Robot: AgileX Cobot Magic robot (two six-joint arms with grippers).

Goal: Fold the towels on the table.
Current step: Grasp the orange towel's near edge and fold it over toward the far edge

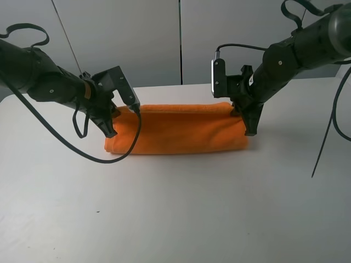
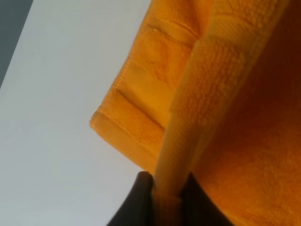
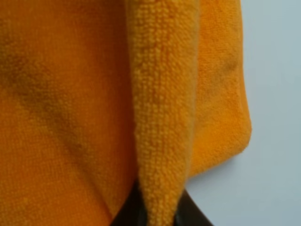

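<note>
Where the towel lies: the bright orange terry-cloth towel (image 1: 175,131) is on the tabletop, a little toward 12 o'clock of its middle in the high view.
Towel, form: doubled into a long band running from 9 to 3 o'clock; rounded fold along the 6 o'clock side, loose edges along the 12 o'clock side.
Towel, detail: ribbed stitched border band (image 2: 141,89) shows at the 9 o'clock end, with looped pile elsewhere (image 3: 70,117).
Table: large plain white matte tabletop (image 1: 175,219); bare surface is just beside the cloth in both wrist views (image 2: 56,117) (image 3: 277,70).
Left gripper: black, two-fingered (image 1: 116,114), at the towel's 9 o'clock end toward its 12 o'clock corner.
Left jaws: closed almost together, pinching a raised ridge of the top layer between the dark fingers (image 2: 136,205), gripper (image 2: 167,193).
Right gripper: black, two-fingered (image 1: 244,118), at the towel's 3 o'clock end toward its 12 o'clock corner.
Right jaws: drawn nearly together on a thick upright fold of pile between the dark fingers (image 3: 193,214), gripper (image 3: 160,202).
Layers: the lower layer lies flat on the table under each pinched edge.
Cables: black leads loop from both arms, and one hangs in front of the towel's 9 o'clock end (image 1: 129,148).
</note>
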